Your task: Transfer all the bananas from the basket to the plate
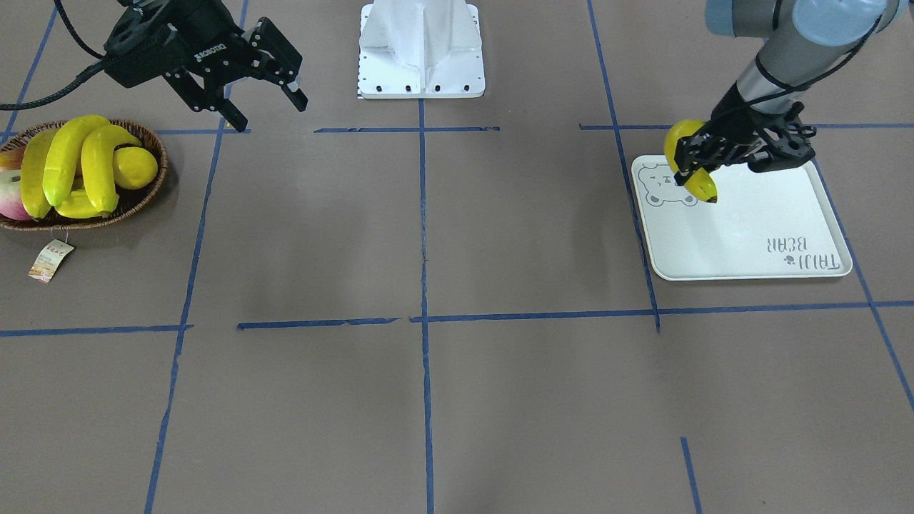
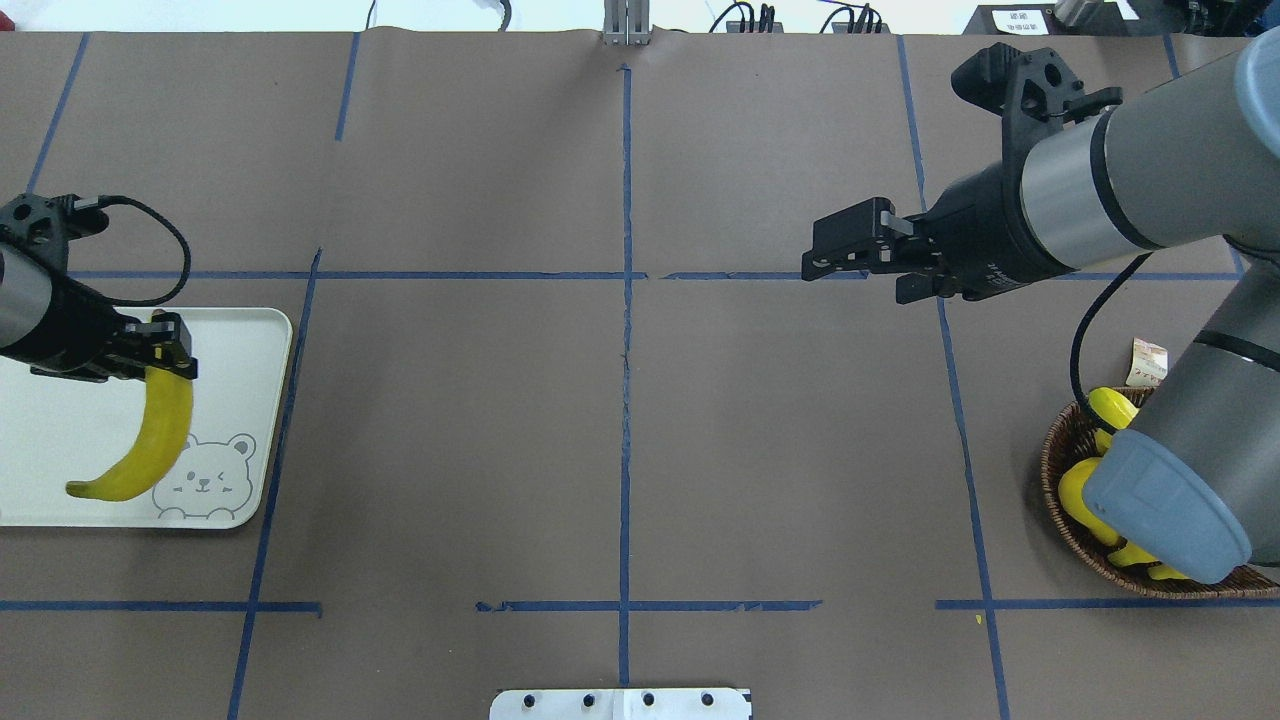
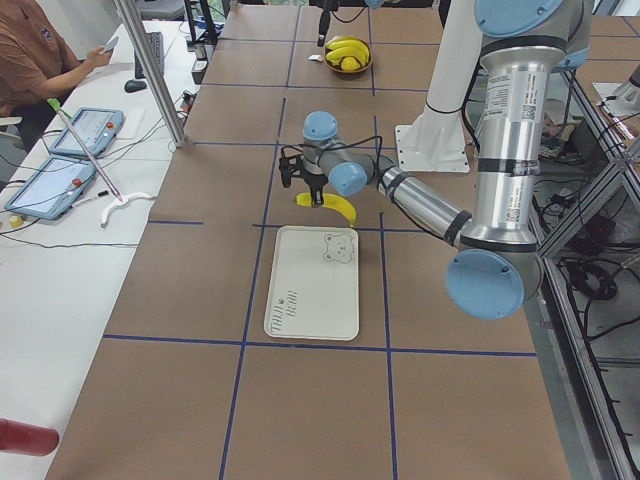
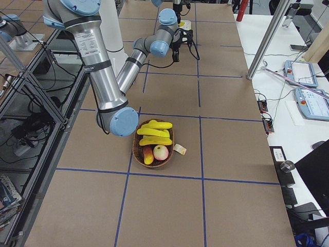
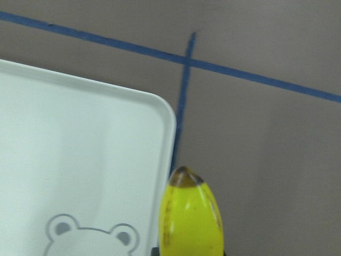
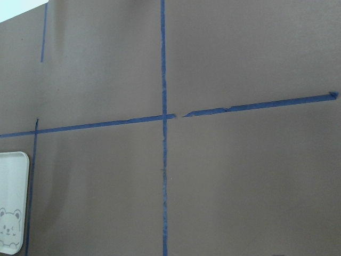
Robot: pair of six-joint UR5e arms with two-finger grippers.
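Left claw (image 2: 166, 361) clamps a glossy yellow curved banana (image 2: 160, 440) over the pale rectangular tray (image 2: 60, 430) by its bear-corner edge; right claw (image 1: 270, 111), spread apart, hangs over bare tabletop (image 1: 535, 235).

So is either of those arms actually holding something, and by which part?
Yes: the left end effector grips a banana near one end, over the plate. The right end effector is open and holds nothing.

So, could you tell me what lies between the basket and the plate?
Between basket and plate, only bare table with blue tape; the front-facing view shows it.
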